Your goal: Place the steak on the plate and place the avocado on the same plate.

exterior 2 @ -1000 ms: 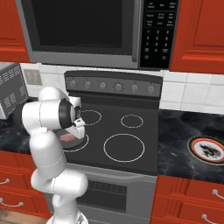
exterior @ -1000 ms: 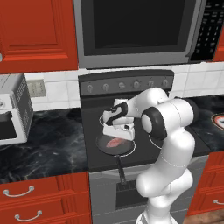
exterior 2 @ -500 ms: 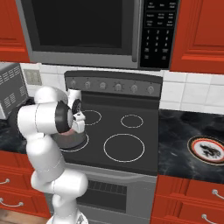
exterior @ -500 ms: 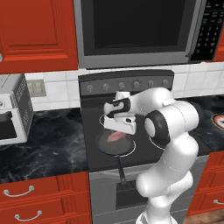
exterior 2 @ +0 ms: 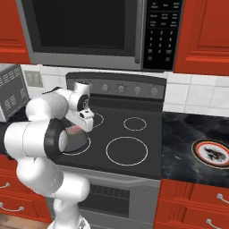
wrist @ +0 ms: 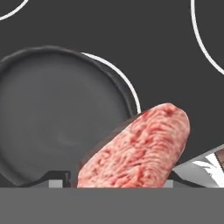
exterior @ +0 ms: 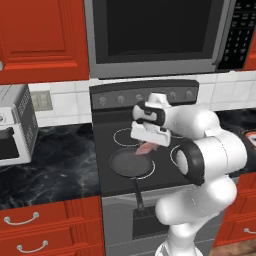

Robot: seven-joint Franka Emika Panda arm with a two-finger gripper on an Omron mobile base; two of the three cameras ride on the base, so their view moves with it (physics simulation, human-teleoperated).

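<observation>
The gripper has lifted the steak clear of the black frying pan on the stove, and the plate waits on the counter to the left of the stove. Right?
Not quite: the plate sits on the counter right of the stove, as the right base view shows. The rest holds: the gripper holds the steak lifted clear of the frying pan.

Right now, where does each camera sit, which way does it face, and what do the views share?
Left base view: behind the arm's left, facing the black stove; white arm at lower right, gripper holding the pinkish-red raw steak above the black frying pan.
Right base view: behind the arm's right, same stove; arm at lower left, round white dark-rimmed plate on the right counter.
Hand view: on the hand, looking down at steak and pan.
All share the steak.
</observation>
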